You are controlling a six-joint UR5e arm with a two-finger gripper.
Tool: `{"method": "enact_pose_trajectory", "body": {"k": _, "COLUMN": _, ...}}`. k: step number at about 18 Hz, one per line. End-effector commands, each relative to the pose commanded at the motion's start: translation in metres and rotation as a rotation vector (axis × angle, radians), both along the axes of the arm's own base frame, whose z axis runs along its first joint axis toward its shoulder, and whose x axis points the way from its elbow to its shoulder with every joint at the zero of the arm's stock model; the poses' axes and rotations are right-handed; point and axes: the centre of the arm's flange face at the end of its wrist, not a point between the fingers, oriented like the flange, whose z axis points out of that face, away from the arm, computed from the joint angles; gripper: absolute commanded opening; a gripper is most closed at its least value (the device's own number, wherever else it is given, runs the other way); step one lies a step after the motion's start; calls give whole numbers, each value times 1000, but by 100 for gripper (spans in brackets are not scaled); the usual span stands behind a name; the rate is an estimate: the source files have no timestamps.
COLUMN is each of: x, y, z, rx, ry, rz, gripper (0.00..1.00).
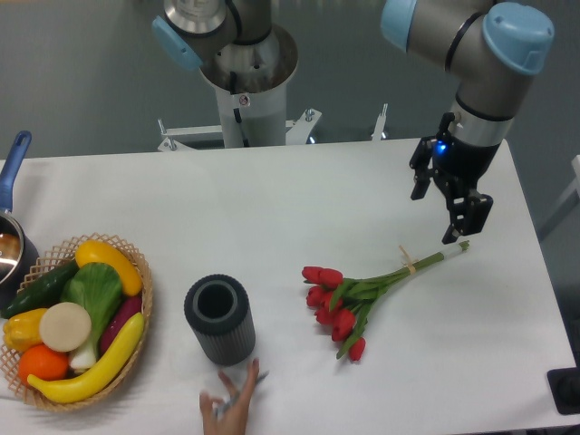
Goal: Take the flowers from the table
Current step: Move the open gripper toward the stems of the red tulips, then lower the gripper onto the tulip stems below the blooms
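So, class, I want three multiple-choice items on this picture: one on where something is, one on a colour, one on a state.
1. Where does the dark ribbed cylinder vase stand?
A. Between the wicker basket of vegetables and the bunch of red tulips
B. Inside the basket
C. Right of the tulips

2. What colour is the band tying the tulip stems?
A. Blue
B. Tan
C. Black

3. What state are the tulips in?
A. Standing in the vase
B. Held up in the black two-finger gripper
C. Lying flat on the white table

Answers: 1 A, the vase sits between the two. 2 B, a tan tie crosses the stems. 3 C, the bunch rests on the tabletop, the gripper above its stem ends.
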Motion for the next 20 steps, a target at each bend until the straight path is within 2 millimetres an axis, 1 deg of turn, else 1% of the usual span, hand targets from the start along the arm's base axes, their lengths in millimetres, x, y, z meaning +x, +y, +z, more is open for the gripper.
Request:
{"method": "enact_pose_trajectory", "body": {"k": 1, "x": 2, "y": 4, "z": -3, "rx": -3, "ry": -4, "rz": -7, "gripper": 100}}
{"method": "enact_pose_trajectory", "body": {"k": 3, "x": 5, "y": 5, "z": -9, "rx": -6, "ry": -17, "rz": -6, "gripper": 100}}
{"method": "enact_pose_trajectory", "body": {"k": 6, "x": 1, "y": 9, "z": -31, "rx": -24, "ry": -68, "rz": 51, "gripper": 100}}
{"method": "enact_pose_trajectory", "body": {"k": 8, "x": 3, "y": 21, "z": -45, "rx": -32, "ry": -83, "rz": 46, "gripper": 100}}
{"method": "enact_pose_trajectory", "body": {"k": 9, "x": 1, "y": 23, "z": -50, "rx": -31, "ry": -77, "rz": 45, "gripper": 100}}
{"method": "enact_pose_trajectory", "body": {"k": 10, "x": 2, "y": 23, "z": -60, "rx": -31, "ry": -82, "rz": 46, "gripper": 100}}
{"method": "enact_pose_trajectory", "body": {"k": 13, "x": 2, "y": 22, "z": -78, "rx": -38, "ry": -91, "rz": 92, "gripper": 100}}
{"method": "enact_pose_trajectory", "body": {"k": 18, "x": 4, "y": 21, "z": -103, "rx": -64, "ry": -134, "rz": 109, "gripper": 100}}
{"method": "enact_pose_trajectory", "body": {"k": 19, "x": 4, "y": 21, "z": -106, "rx": -67, "ry": -142, "rz": 120, "gripper": 100}}
{"method": "enact_pose_trajectory", "body": {"k": 20, "x": 7, "y": 19, "z": -117, "rx": -79, "ry": -173, "rz": 170, "gripper": 100}}
